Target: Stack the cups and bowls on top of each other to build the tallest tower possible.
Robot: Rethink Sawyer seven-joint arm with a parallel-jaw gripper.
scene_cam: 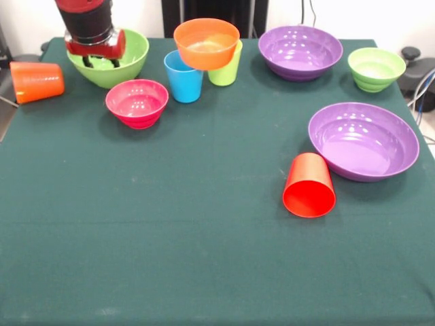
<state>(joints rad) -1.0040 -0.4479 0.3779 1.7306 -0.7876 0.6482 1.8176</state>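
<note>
Jaws are seen hanging over the large lime green bowl point(112, 61) at the far left corner; the gripper point(102, 62) is dipped just inside the rim, its dark tips apart and clamped on nothing as far as can be told.

Desk point(170, 258), green-clothed, is left wide open across the whole near half.

Progress is judged early. Only one stack is seen: the orange bowl point(206, 43) is perched on the blue cup point(183, 76) and the lime green cup point(226, 68), both upright and side by side.

Still loose:
- two purple bowls, one far point(300, 51), one near the right edge point(363, 140)
- pink bowl point(137, 102), just in front of the large green one
- small green bowl point(376, 68), far right
- orange cup point(37, 81), tipped on its side at the left edge
- red cup point(309, 185), on its side, touching the nearer purple bowl
</note>
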